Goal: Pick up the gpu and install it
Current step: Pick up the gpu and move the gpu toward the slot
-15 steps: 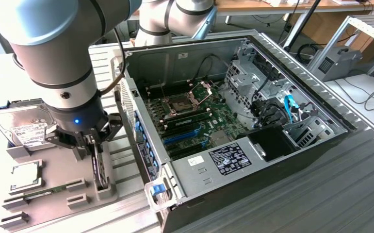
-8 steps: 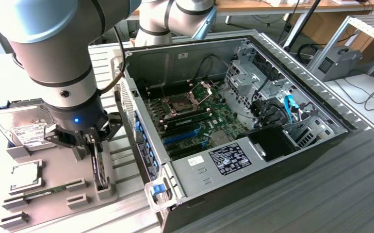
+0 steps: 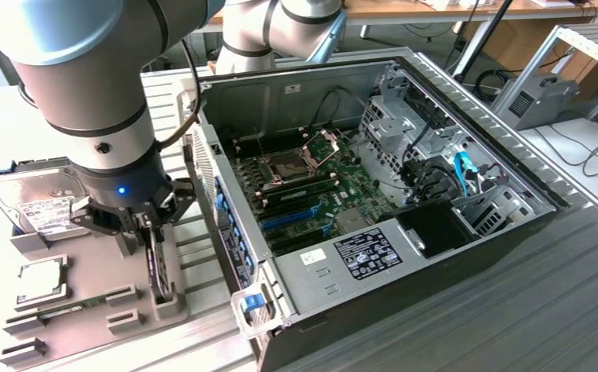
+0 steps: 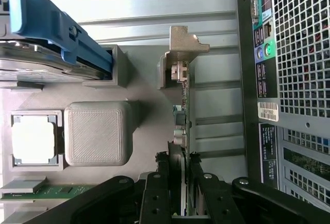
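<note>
**A:** What has the claw got?

**B:** The claw (image 4: 179, 159) is clenched on the gpu (image 4: 184, 115). One of the fingers (image 4: 164, 175) presses each flat face of the card, with its top edge between them.

**A:** And where is the gpu sitting?

**B:** Directly under the claw, standing on its long edge in the grey tray (image 3: 91, 267). Its silver bracket (image 4: 181, 43) is at one end, a little way along the card from the fingers, against a small grey block of the tray. I cannot tell whether the card's lower edge has left its slot.

**A:** What's around the claw?

**B:** Close on one side is the open computer case (image 3: 381, 194), lying with its board facing up. Its rear panel of ports and grille runs alongside the card. On the claw's other side, in the same tray, is the hard drive (image 3: 38, 203) in its blue frame. A processor chip (image 3: 40, 280) in a square pocket and a memory stick (image 3: 71, 304) lying flat are on that side too.

**A:** All resting on what?

**B:** Tray and case both sit on a ribbed metal surface (image 3: 547, 310).
</note>
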You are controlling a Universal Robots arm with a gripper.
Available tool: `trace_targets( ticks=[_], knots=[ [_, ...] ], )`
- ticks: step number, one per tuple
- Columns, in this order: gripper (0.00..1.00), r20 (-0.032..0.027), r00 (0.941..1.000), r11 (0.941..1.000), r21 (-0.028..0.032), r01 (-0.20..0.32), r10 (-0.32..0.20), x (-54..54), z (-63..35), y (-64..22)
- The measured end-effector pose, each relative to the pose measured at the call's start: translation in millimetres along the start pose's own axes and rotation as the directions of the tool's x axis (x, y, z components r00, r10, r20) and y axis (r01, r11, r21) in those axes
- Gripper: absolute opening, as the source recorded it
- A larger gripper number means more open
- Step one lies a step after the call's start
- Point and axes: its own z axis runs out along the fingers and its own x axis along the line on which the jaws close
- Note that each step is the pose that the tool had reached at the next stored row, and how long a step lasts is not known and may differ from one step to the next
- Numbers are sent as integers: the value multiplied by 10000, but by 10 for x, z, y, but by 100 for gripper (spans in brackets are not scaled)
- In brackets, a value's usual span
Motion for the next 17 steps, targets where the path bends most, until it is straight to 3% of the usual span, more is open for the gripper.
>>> trace_targets(
  ticks=[17],
  knots=[
    [26, -1, 10000, 10000, 1, 0, 0, -2, -83, 4]
  ],
)
